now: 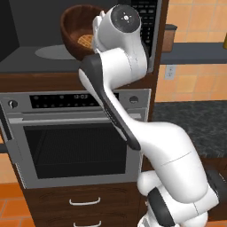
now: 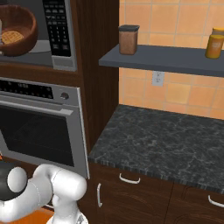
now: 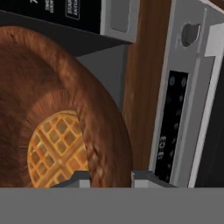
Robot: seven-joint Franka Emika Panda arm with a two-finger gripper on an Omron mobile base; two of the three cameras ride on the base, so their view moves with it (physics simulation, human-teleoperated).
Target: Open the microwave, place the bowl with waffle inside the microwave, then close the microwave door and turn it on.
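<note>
While the two-finger gripper [image 3: 107, 177] straddles its wall, jaws closed on the rim with one tip inside and one outside, the round dark reddish-brown wooden-looking bowl [image 3: 98, 131] with its golden waffle piece [image 3: 54, 151] looks stiff and fairly light, though the smooth rim could slip. The rim seems the right place to hold it. Beyond it, the white arm [image 1: 133, 133] rises steeply past the silver wall oven [image 1: 75, 137], the bowl tilted at the mouth of the silver-grey microwave [image 2: 59, 28], over its grey turntable [image 1: 51, 52].
</note>
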